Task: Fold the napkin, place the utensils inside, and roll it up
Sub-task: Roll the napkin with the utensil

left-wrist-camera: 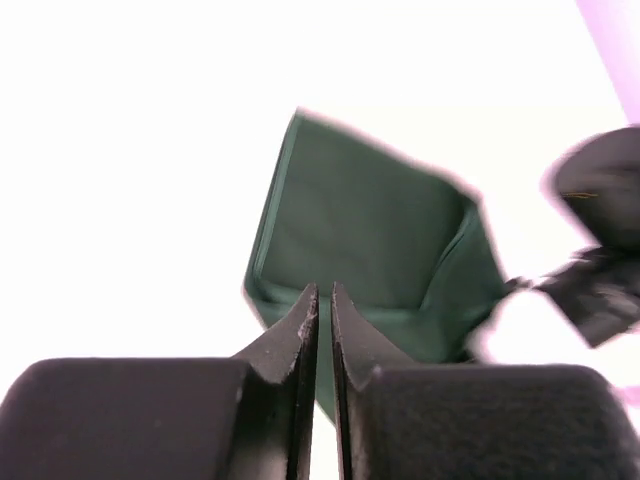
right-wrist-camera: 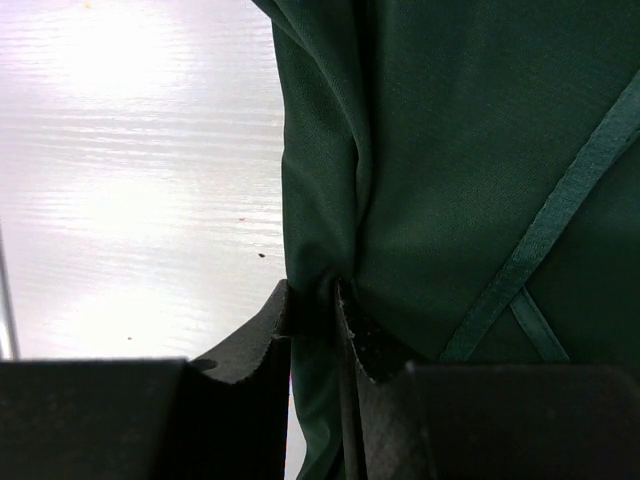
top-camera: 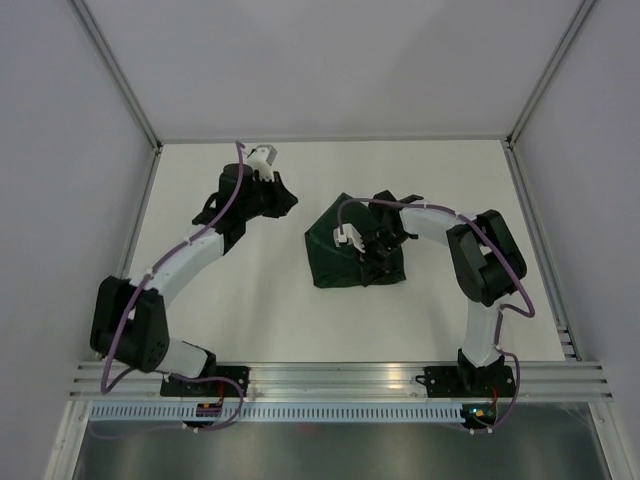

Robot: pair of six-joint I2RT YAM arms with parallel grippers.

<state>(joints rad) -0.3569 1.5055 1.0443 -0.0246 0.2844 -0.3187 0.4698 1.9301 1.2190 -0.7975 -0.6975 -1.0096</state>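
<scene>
Napkin (top-camera: 328,252) lies partly folded on the tabletop (top-camera: 250,320); right pincer (right-wrist-camera: 315,300) clamps a fabric ridge, left pincer (left-wrist-camera: 323,295) hangs closed, empty. Knife unseen, so inserting and rolling look undone.

Top view high behind, down on whole table (top-camera: 260,320); left wrist low, facing napkin (left-wrist-camera: 370,230) from apart; right wrist close against it; all share napkin

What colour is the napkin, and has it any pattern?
The napkin is plain dark green, clearest in the right wrist view.
</scene>
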